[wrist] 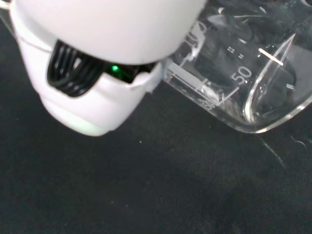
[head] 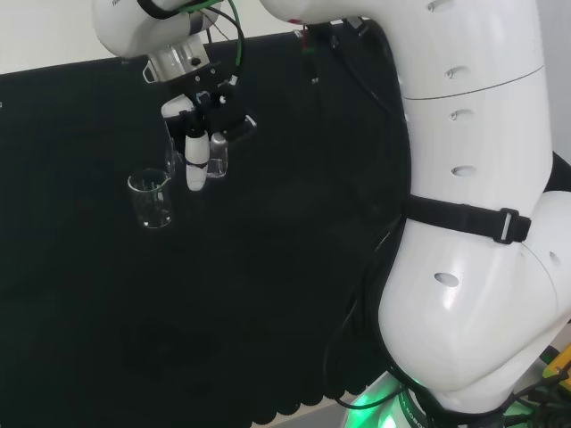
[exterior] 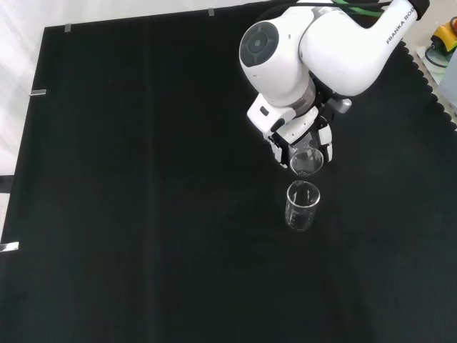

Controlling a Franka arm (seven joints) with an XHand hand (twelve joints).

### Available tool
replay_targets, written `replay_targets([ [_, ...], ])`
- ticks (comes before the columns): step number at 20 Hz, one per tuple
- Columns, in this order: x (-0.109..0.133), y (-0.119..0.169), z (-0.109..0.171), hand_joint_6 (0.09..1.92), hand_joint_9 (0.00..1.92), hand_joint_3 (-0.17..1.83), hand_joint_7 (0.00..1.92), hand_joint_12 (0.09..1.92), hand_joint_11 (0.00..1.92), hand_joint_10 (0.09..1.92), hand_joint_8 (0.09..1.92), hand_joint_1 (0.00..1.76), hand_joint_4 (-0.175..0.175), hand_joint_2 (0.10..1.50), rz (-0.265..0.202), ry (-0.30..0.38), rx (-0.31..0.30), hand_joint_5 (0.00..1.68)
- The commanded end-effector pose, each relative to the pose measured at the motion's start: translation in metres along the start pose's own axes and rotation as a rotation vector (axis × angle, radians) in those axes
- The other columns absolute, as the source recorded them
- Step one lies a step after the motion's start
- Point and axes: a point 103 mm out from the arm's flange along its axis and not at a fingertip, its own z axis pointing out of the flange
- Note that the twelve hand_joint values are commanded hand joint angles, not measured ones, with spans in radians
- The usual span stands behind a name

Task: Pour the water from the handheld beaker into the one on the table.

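Handheld beaker [exterior: 307, 161] is gripped in the hand [exterior: 298, 141], fingers curled round it, at 12 o'clock just above the bench beaker [exterior: 302, 205] in the front view. Pouring looks barely begun.

Apparently two beakers [exterior: 303, 205] [exterior: 307, 161].

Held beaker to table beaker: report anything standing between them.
Nothing visible stands between them. The hand grips the held beaker, tilted, just above and beside the table beaker in the front view; between them lies bare black cloth.
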Motion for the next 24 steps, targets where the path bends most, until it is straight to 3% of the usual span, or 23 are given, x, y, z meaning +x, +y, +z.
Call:
replay_targets([
  [1,0.003,0.0,-0.001,0.57,1.7,0.85,1.42,0.68,1.29,0.39,0.53,1.33,-0.175,0.51,-0.003,0.006,-0.004,1.36],
  [24,0.03,0.0,-0.019,0.58,1.7,0.86,1.42,0.68,1.3,0.41,0.54,1.33,-0.175,0.51,-0.022,-0.039,-0.007,1.35],
])
